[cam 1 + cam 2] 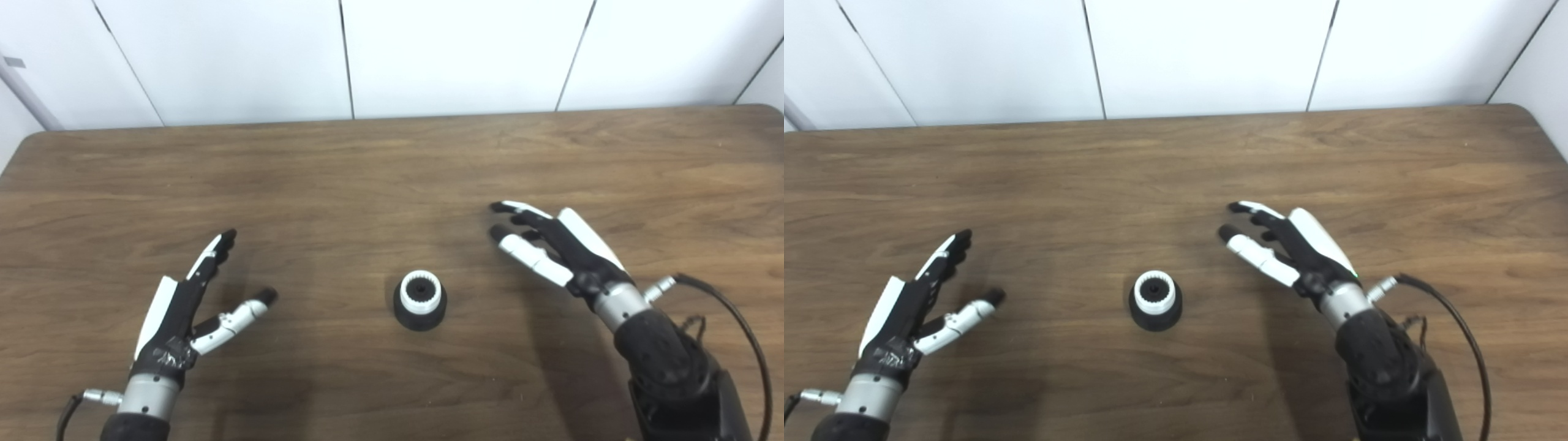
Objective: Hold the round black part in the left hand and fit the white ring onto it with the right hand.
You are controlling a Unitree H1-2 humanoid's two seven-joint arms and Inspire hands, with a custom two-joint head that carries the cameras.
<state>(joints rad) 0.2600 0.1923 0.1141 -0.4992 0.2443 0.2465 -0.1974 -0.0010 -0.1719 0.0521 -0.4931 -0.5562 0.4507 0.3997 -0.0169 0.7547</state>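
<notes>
Both hands spread, well apart from ringed black part

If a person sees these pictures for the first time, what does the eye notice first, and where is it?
First comes the small round black part with the toothed white ring on top, standing alone near the middle of the brown wooden table. Next come the two black-and-white robot hands: the left hand lies open to the left of the part, and the right hand lies open to its right. Neither touches it.
</notes>
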